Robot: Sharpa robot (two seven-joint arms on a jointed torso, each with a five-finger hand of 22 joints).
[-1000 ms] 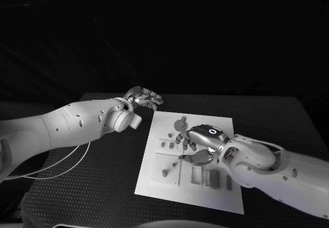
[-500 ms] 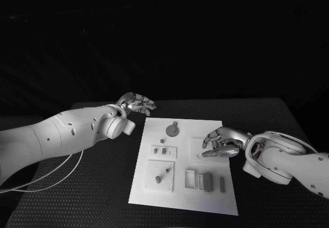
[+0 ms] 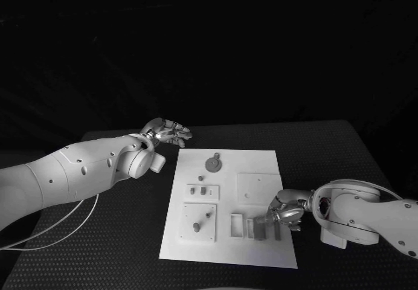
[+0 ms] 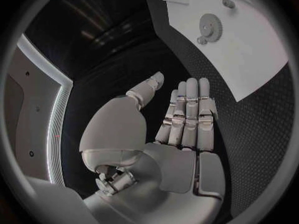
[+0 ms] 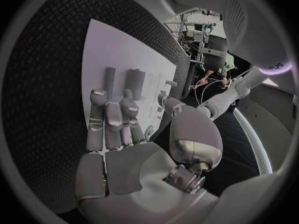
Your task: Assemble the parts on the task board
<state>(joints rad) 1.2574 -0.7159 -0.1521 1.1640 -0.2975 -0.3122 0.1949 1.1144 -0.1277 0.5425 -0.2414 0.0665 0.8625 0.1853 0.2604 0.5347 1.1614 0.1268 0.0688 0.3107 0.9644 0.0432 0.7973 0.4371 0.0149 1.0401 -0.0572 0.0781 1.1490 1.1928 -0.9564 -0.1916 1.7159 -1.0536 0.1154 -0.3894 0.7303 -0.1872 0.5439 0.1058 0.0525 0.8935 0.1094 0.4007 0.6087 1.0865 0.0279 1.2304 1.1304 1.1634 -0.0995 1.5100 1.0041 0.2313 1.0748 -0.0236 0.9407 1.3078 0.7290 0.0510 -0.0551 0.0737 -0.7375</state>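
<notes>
The robot's right hand (image 3: 286,212), silver and many-fingered on its white arm, now hangs low over the near right corner of the flat white rectangular task board (image 3: 261,162), having drawn back toward the robot from the board's right side, where it hovered half a second ago; a second ago it was over the middle. Its fingers (image 5: 112,117) lie bent and side by side above the board, holding nothing. Just ahead of the fingertips stands one upright grey block-shaped part (image 5: 134,80), with a slimmer grey bar (image 5: 109,78) beside it; in the head view these parts (image 3: 261,228) sit immediately left of the hand, beside a small white rectangular frame (image 3: 237,225).

Farther from the hand, toward the board's far edge, rests a round grey gear-like part (image 3: 213,163). Left of the hand lie two raised white square plates carrying small grey pegs (image 3: 199,191). A bare square plate (image 3: 258,187) sits just beyond the hand; it was partly covered by the fingers a second ago.

The left hand (image 3: 167,131) stays off the board, above the black textured table (image 3: 113,241) beyond the board's far left corner. Its fingers (image 4: 187,114) are extended, palm empty, with the gear-like part (image 4: 210,24) visible ahead of them.
</notes>
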